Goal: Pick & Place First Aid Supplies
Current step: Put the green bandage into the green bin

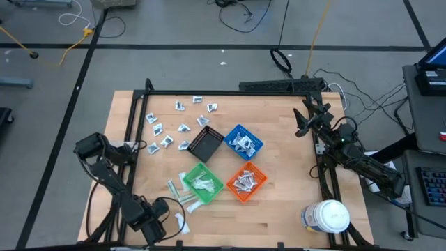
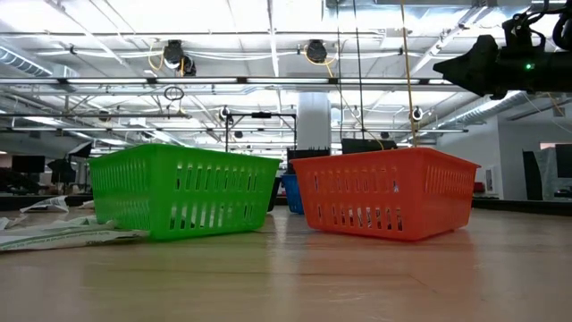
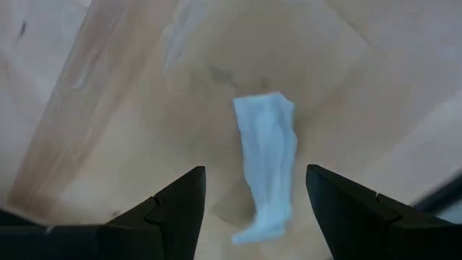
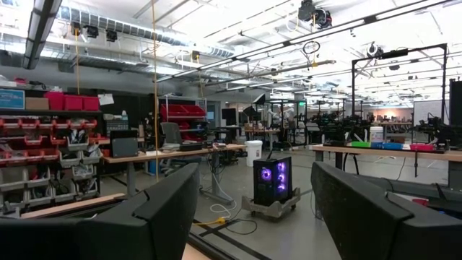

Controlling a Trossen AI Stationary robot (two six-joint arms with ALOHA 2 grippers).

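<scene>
The first aid supplies are small white packets. Several lie scattered on the table's far left (image 1: pixel 174 125), and others lie in the blue (image 1: pixel 242 141), green (image 1: pixel 202 183) and orange (image 1: pixel 246 181) bins. One white packet (image 3: pixel 266 162) lies flat on the wood near the table's front left. My left gripper (image 3: pixel 254 170) hangs just above that packet, pointing down and open, with one finger on each side of it and neither touching it. In the high view my left gripper (image 1: pixel 150 220) is beside that packet (image 1: pixel 181 223). My right gripper (image 1: pixel 301 125) waits raised at the right, open (image 4: pixel 254 188) and empty.
A black bin (image 1: pixel 205 145) stands beside the blue one at mid-table. A few packets (image 1: pixel 174 188) lie left of the green bin. A large white round jar (image 1: pixel 327 216) stands at the near right corner. Bare wood lies along the near edge (image 1: pixel 265 226).
</scene>
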